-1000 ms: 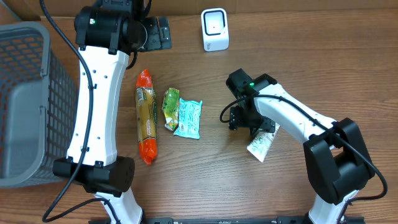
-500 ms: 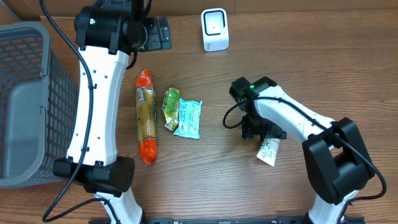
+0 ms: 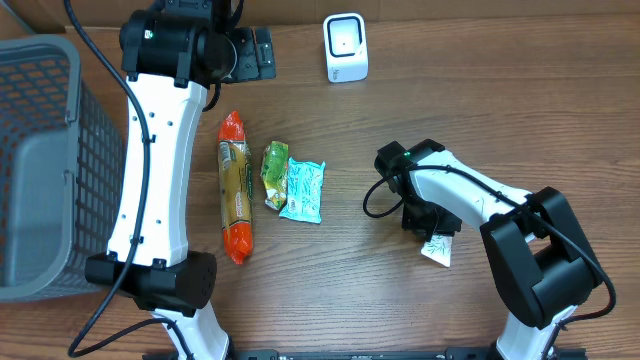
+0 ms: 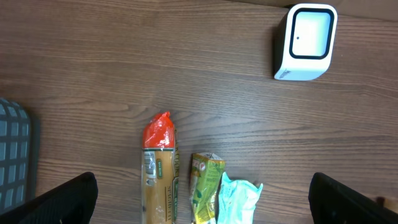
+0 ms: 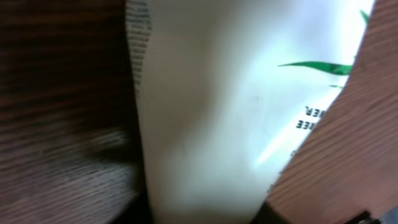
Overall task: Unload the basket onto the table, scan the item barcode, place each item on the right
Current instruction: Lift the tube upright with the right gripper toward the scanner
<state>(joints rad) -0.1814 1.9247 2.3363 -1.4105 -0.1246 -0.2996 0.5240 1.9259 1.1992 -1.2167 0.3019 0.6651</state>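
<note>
A white, green-printed flat packet (image 3: 437, 250) (image 5: 205, 112) was laid at the near right; a white boxy barcode scanner (image 3: 346, 47) (image 4: 306, 42) was stood upright at the far middle.

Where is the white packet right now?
Overhead view: the white packet lies on the right side of the table, partly under the right gripper, well to the right of the teal packet.
</note>
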